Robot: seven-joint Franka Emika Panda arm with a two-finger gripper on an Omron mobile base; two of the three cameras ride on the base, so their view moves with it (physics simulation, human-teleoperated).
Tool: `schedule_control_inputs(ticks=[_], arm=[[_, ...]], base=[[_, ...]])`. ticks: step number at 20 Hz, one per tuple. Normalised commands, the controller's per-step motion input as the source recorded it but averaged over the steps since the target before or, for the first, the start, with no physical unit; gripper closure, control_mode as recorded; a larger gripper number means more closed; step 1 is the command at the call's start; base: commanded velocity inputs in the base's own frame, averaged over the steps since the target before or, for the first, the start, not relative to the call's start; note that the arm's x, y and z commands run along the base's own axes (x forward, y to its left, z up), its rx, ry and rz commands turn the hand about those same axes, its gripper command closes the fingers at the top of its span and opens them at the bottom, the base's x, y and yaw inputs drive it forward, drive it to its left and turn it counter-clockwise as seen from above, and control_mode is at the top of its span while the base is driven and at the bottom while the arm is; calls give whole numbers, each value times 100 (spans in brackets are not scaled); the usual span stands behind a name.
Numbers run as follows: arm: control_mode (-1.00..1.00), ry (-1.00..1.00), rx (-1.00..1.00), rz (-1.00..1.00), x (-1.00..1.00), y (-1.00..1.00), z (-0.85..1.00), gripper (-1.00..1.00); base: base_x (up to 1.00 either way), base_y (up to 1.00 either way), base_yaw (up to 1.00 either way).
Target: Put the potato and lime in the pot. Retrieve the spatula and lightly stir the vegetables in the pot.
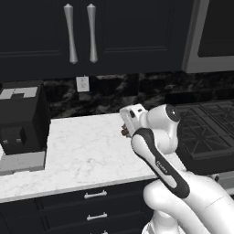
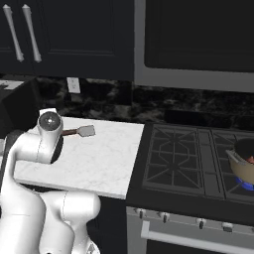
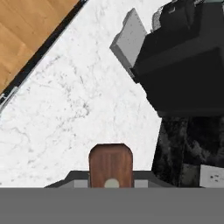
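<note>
The white arm [image 1: 157,155] bends over the marble counter [image 1: 87,155], elbow raised, its wrist turned toward the backsplash. The pot [image 2: 243,166] sits on the stove at far right. The hand [image 3: 111,186] is clamped on the spatula [image 2: 79,131], whose wooden handle end stands between the fingers.

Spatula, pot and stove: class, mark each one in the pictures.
spatula [image 2: 86,131], right base view, on its flat grey head.
pot [image 2: 242,170], right base view, on its tan outer wall.
stove [image 2: 171,158], right base view, on a grate.

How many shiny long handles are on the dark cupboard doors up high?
2. Both cupboard handles hang side by side: the left one and the right one, above the white counter. More may be out of frame.
</note>
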Motion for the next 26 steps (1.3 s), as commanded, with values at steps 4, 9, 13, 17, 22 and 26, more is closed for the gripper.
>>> schedule_control_inputs(ticks=[4,9,13,17,22,26], arm=[[-100,23,58,-68,-45,0,41,100],[-100,12,65,-57,-41,-2,48,100],[-100,16,62,-57,-15,-1,42,100],[-100,27,58,-52,0,-16,23,100],[-100,16,59,-36,0,-37,0,100],[-100,3,64,-19,0,-31,-12,100]], base=[[0,0,0],[0,0,0],[0,0,0],[0,0,0],[0,0,0],[0,0,0]])
